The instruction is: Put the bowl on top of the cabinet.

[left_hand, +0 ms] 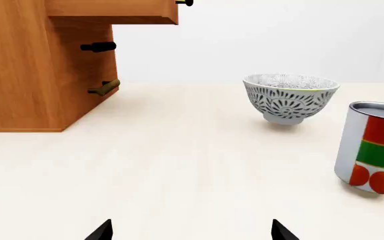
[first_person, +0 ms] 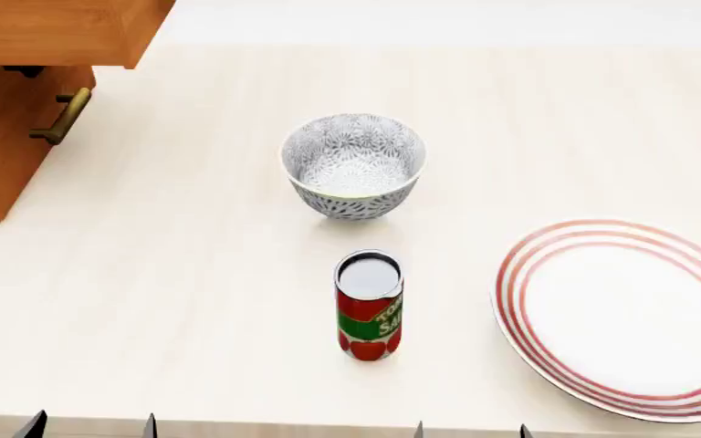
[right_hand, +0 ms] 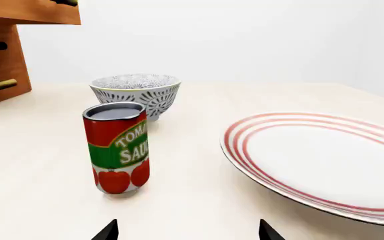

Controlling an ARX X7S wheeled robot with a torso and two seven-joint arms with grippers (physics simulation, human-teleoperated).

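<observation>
The patterned blue-grey bowl (first_person: 353, 164) stands upright on the pale table, mid-way back; it also shows in the left wrist view as the bowl (left_hand: 290, 98) and in the right wrist view as the bowl (right_hand: 136, 93). The orange-brown cabinet (first_person: 15, 100) fills the far left corner, its brass handle facing the table; the cabinet (left_hand: 38, 65) looms close in the left wrist view. My left gripper (first_person: 90, 425) and right gripper (first_person: 470, 430) sit at the near table edge, both open and empty, well short of the bowl. Only their black fingertips (left_hand: 102, 231) show.
A red tomato sauce can (first_person: 369, 306) stands upright between the bowl and the near edge. A flat white plate with red rings (first_person: 628, 315) lies at the right. One cabinet drawer (first_person: 58, 32) juts out over the table.
</observation>
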